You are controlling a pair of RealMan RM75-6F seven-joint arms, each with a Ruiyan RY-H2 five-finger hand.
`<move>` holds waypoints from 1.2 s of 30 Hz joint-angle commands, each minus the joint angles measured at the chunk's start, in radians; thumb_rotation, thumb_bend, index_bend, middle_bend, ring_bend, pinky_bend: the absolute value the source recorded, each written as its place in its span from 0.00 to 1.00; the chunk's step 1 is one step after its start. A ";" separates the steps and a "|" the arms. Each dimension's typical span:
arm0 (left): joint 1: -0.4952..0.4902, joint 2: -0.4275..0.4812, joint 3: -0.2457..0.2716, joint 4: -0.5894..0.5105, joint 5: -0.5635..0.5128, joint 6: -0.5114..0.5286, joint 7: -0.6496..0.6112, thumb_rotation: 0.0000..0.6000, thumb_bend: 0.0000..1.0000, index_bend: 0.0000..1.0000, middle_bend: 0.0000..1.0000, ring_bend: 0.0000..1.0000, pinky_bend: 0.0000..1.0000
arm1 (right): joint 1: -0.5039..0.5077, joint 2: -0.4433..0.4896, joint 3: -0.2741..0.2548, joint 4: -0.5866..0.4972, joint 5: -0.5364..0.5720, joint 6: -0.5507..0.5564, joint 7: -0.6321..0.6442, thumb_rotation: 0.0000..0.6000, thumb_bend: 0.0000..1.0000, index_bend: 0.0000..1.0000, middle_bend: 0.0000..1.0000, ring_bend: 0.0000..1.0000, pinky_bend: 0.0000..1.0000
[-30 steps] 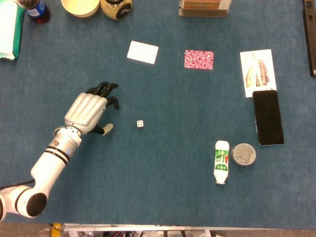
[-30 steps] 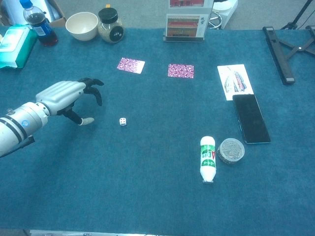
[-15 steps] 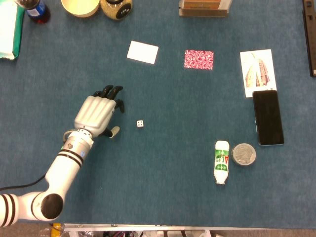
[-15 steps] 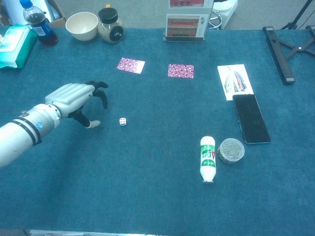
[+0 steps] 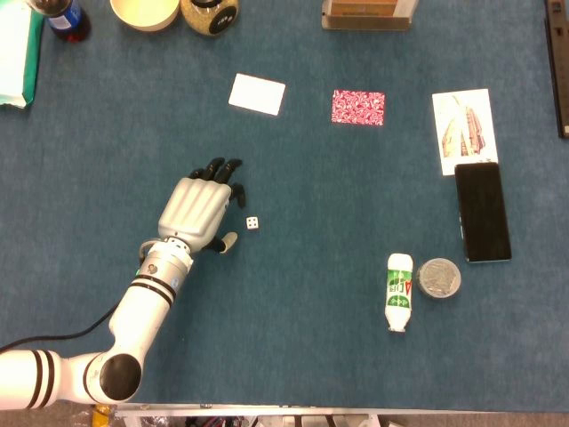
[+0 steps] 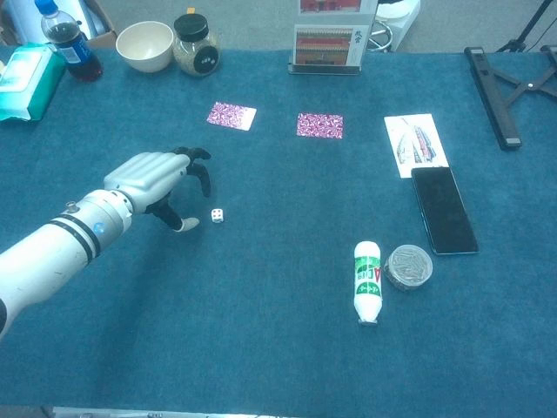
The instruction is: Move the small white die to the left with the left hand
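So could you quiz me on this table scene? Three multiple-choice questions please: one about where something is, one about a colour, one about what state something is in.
1. Where is the die relative to the left hand?
A. Inside its grip
B. On the cloth just beside its fingertips
C. Behind its wrist

2. What colour is the table cloth?
A. Blue
B. Red
C. Grey

3. How does the white bottle sit?
A. Upright
B. Lying on its side
C. Held in a hand

Answers: 1 B, a strip of cloth shows between die and fingers. 2 A, it is blue in both views. 3 B, it lies flat beside the round tin.
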 commanded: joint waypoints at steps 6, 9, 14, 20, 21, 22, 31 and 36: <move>-0.009 -0.018 0.007 -0.002 0.003 0.010 -0.003 1.00 0.26 0.40 0.07 0.04 0.20 | -0.002 0.001 0.000 0.000 -0.001 0.001 0.002 1.00 0.00 0.54 0.41 0.31 0.34; -0.014 -0.026 0.008 0.000 -0.001 0.012 -0.004 1.00 0.26 0.40 0.07 0.04 0.20 | -0.004 0.002 0.001 -0.001 -0.002 0.003 0.002 1.00 0.00 0.54 0.41 0.31 0.34; -0.018 -0.041 0.008 0.012 -0.009 0.012 -0.011 1.00 0.26 0.40 0.07 0.04 0.20 | -0.006 0.004 0.000 -0.002 -0.003 0.005 0.004 1.00 0.00 0.54 0.41 0.31 0.34; -0.023 -0.058 0.012 0.035 -0.009 0.011 -0.019 1.00 0.26 0.40 0.07 0.04 0.20 | -0.009 0.008 0.002 -0.004 -0.004 0.008 0.007 1.00 0.00 0.54 0.41 0.31 0.34; -0.023 -0.061 0.012 0.039 -0.008 0.009 -0.022 1.00 0.26 0.40 0.07 0.04 0.20 | -0.009 0.008 0.002 -0.004 -0.004 0.008 0.007 1.00 0.00 0.54 0.41 0.31 0.34; -0.024 -0.062 0.012 0.042 -0.007 0.008 -0.025 1.00 0.26 0.40 0.07 0.04 0.20 | -0.009 0.008 0.002 -0.004 -0.004 0.008 0.008 1.00 0.00 0.54 0.41 0.31 0.34; -0.028 -0.080 0.012 0.075 -0.005 0.000 -0.043 1.00 0.26 0.40 0.07 0.04 0.20 | -0.010 0.012 0.005 -0.007 -0.007 0.010 0.016 1.00 0.00 0.54 0.41 0.31 0.34; -0.028 -0.087 0.013 0.093 -0.016 -0.004 -0.046 1.00 0.26 0.41 0.07 0.04 0.20 | -0.014 0.018 0.011 -0.018 -0.025 0.029 0.035 1.00 0.00 0.54 0.41 0.31 0.34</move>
